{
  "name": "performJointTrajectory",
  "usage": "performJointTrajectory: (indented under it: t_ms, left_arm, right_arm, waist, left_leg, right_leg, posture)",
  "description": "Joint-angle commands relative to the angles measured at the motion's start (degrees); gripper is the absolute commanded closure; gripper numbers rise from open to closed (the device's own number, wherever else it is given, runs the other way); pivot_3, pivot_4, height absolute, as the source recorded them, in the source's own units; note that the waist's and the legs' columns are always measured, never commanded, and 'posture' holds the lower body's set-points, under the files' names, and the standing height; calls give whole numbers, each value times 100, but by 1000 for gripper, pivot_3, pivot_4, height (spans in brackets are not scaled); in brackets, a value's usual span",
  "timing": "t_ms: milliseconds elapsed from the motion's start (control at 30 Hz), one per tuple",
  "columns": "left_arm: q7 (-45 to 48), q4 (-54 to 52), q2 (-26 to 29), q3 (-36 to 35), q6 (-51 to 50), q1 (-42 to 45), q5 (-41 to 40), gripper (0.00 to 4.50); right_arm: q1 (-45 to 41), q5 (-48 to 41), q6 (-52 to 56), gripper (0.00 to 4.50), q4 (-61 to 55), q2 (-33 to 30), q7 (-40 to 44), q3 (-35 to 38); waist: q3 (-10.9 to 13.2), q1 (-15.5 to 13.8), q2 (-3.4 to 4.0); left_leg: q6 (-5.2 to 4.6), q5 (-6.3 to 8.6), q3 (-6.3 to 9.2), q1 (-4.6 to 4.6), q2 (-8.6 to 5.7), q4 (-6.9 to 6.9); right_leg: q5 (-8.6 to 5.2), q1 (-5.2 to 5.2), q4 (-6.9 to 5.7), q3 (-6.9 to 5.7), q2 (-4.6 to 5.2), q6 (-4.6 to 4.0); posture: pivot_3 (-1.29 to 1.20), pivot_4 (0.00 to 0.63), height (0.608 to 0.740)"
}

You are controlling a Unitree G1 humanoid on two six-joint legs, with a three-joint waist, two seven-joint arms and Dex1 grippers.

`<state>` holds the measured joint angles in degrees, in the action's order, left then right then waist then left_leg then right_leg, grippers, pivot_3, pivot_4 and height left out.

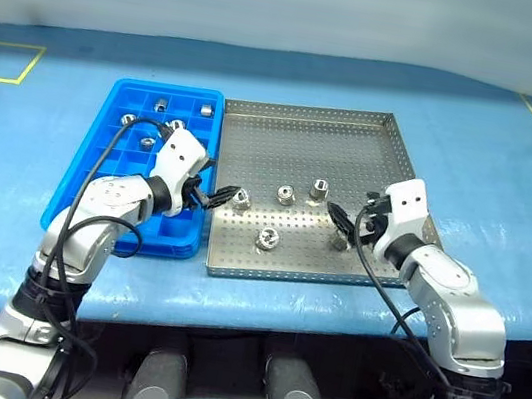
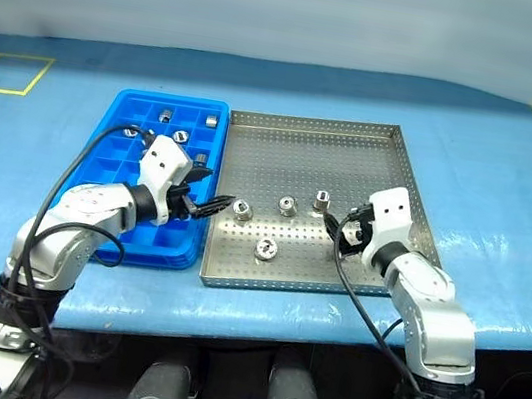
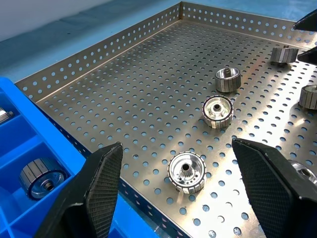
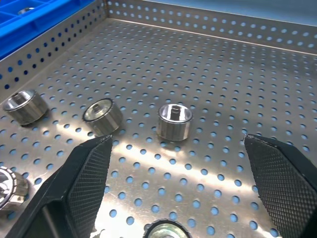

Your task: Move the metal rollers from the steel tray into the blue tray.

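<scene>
Six small shiny silver metal rollers [image 1: 242,197] lie in the grey perforated steel tray [image 1: 287,132], nearest at twelve o'clock between my open left gripper's [image 1: 224,196] fingers, bright blue compartmented plastic tray [image 1: 116,123] at nine.

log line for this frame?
left gripper: open, over roller | right gripper: open, empty | steel tray: rollers remain | blue tray: some placed
</scene>
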<state>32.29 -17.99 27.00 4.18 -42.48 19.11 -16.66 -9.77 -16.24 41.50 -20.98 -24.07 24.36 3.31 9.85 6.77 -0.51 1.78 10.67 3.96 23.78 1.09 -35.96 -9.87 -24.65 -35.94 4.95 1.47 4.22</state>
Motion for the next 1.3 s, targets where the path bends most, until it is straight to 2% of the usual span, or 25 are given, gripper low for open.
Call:
performJointTrajectory:
  t_ms: [33, 567, 767, 900, 1067, 1300]
  left_arm:
    - [4, -164, 21, -33, 31, 50, -34, 640]
    - [-11, -125, -20, 89, 41, 75, 7, 640]
    - [20, 123, 23, 326, -113, 396, 118, 640]
    - [126, 449, -4, 737, -220, 856, 283, 640]
    - [553, 1066, 323, 1725, -229, 1736, 984, 640]
    - [1153, 2126, 452, 2571, 127, 2452, 1713, 640]
  right_arm:
    - [10, -38, -197, 34, -232, -43, 72, 14]
    - [41, 24, -244, 34, -227, -78, 56, -9]
    - [68, 66, -262, 34, -279, -40, -17, -51]
    - [121, 130, -362, 34, -263, 93, -130, -185]
    - [221, 156, -601, 34, -296, 370, -267, -265]
    - [392, 233, -873, 34, -394, 572, -456, -254]
  waist:
    - [0, 0, 0]
    - [1, -8, -1]
    - [1, -3, -1]
    - [1, 11, -1]
    - [1, 40, 0]
    - [1, 158, -1]
  left_leg:
    - [0, 0, 0, 0, 0, 0]
    - [-2, 2, 0, 2, 0, 4]
    - [-2, 1, -2, 1, 0, 0]
    - [-2, 1, -2, 1, -1, -2]
    - [-2, 2, -3, 5, -1, 3]
    - [-3, 3, -6, 3, 0, 13]
  right_leg:
    - [0, -1, 0, 0, 0, 0]
    - [0, -3, 1, 0, 0, 0]
    - [0, -3, 0, 1, 0, 0]
    - [0, -2, 0, 1, 0, 0]
    - [0, -8, 0, 2, 0, 0]
    - [-1, -11, 2, 5, -2, -2]
  posture:
    - [-57, 150, 740]
    - [-68, 150, 740]
    - [-81, 150, 740]
    - [-106, 150, 740]
    - [-132, 150, 740]
    - [-186, 150, 740]
